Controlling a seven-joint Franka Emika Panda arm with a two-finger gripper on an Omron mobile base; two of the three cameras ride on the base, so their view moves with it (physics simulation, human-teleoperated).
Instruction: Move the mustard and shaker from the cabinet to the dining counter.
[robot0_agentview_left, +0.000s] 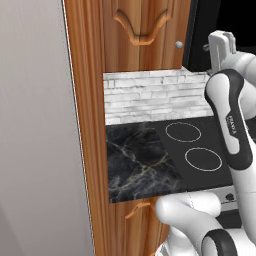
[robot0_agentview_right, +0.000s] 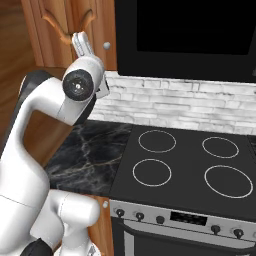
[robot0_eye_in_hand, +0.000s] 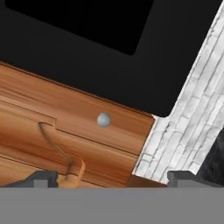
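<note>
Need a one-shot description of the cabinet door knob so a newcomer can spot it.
Start at the black stovetop with four white rings and the white brick wall behind it. Up and left of the bricks hangs the brown wooden cabinet, its door shut and carved with an arch. The knob is the small round silver ball at the door's lower corner nearest the black panel, the sole metal on that wood.

A kitchen is shown: a stove (robot0_agentview_right: 185, 165) with four rings and front knobs is set beside a marble counter (robot0_agentview_left: 137, 160), backed by white brick (robot0_agentview_right: 200, 105), under a wooden cabinet (robot0_agentview_left: 145, 35).
</note>
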